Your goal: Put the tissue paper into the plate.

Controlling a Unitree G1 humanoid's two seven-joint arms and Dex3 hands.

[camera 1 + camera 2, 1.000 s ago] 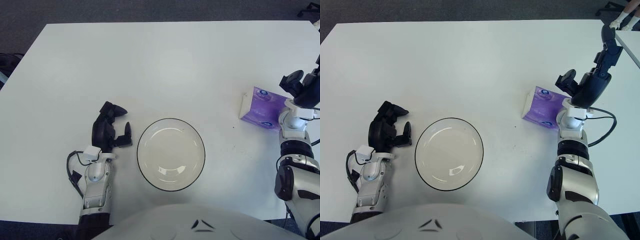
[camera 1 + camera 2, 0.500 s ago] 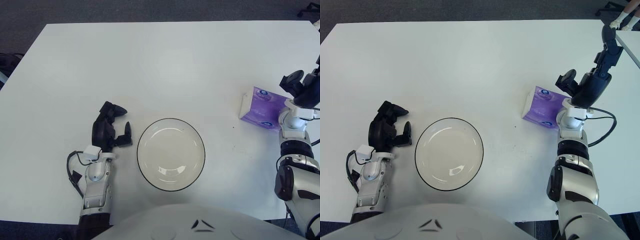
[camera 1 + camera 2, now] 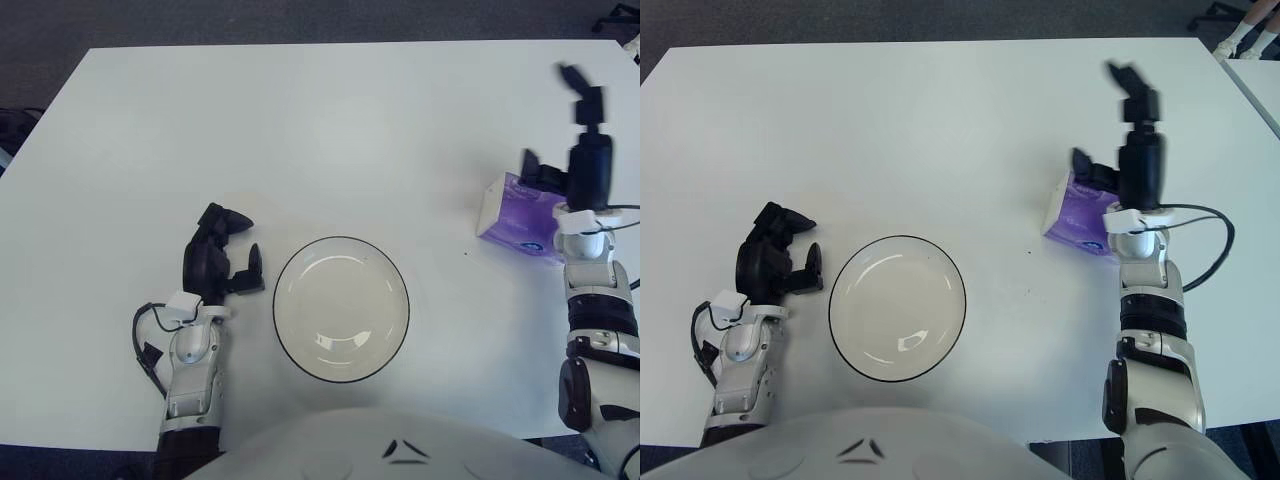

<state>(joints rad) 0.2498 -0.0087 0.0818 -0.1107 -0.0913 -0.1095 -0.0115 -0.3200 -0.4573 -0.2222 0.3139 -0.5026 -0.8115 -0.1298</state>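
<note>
Reach-and-grasp stage of the transfer, judged from the layout. The tissue paper [image 3: 1078,216], a purple pack, lies on the white desk [image 3: 940,120] at the right of the scene, well apart from the plate [image 3: 897,307], which sits empty near the robot's body at centre. The right hand [image 3: 1130,150] stands over the right end of the pack with its fingers spread: one finger [image 3: 1137,97] points toward the far edge of the desk and another [image 3: 1090,167] reaches over the pack's top, and nothing is yet clamped between them. Whether any finger touches the pack cannot be told. The left hand [image 3: 215,260] rests on the desk just left of the plate, its fingers loosely curled and holding nothing. The next move, as a judgement, calls for the right hand to come down over the pack and close its fingers around it, then lift and carry it leftward to the plate; a pack this soft will probably dent in the grip and could slide away if pushed from one side only. Compared with the picture half a second earlier, the right hand has swung inward and upright from a position at the pack's right side, and the pack has not moved; the plate and left hand are unchanged.
</note>
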